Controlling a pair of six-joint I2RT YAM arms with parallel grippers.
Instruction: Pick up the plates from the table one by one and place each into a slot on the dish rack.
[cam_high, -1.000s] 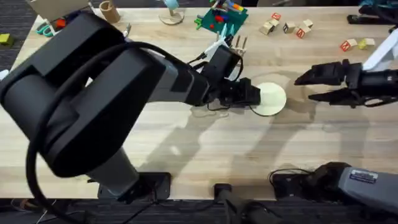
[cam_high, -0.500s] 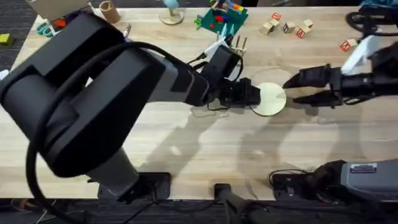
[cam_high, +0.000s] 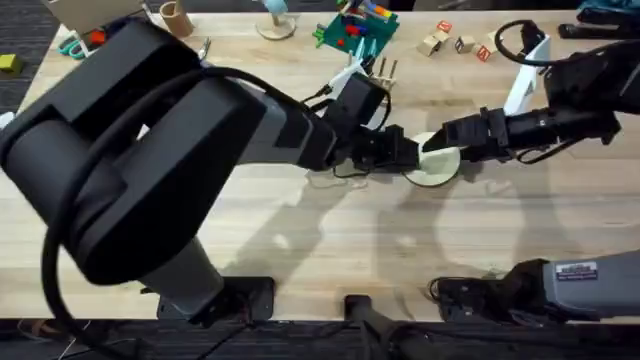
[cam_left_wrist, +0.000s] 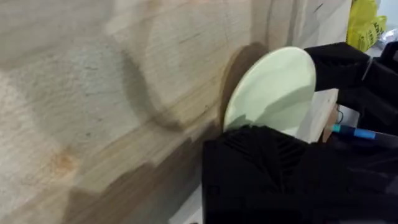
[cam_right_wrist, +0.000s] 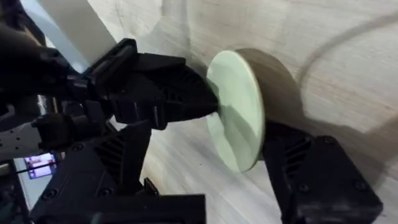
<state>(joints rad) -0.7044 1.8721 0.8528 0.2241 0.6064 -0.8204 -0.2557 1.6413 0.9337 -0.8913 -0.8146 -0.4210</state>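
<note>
Left hand (cam_high: 408, 158), on my arm stretched across the counter (cam_high: 300, 230) from the lower left, is clenched on the near-left edge of the cream plate (cam_high: 436, 160), which lies at mid-counter. Right hand (cam_high: 437, 140) reaches in from the right, arm level and low; its fingers bracket the plate's far rim, released. In my right wrist view the plate (cam_right_wrist: 239, 112) is tilted on edge, pale yellow-green, plain and unmarked. Behind the left hand I see dish rack (cam_high: 384, 72) pegs. I can read no writing.
</note>
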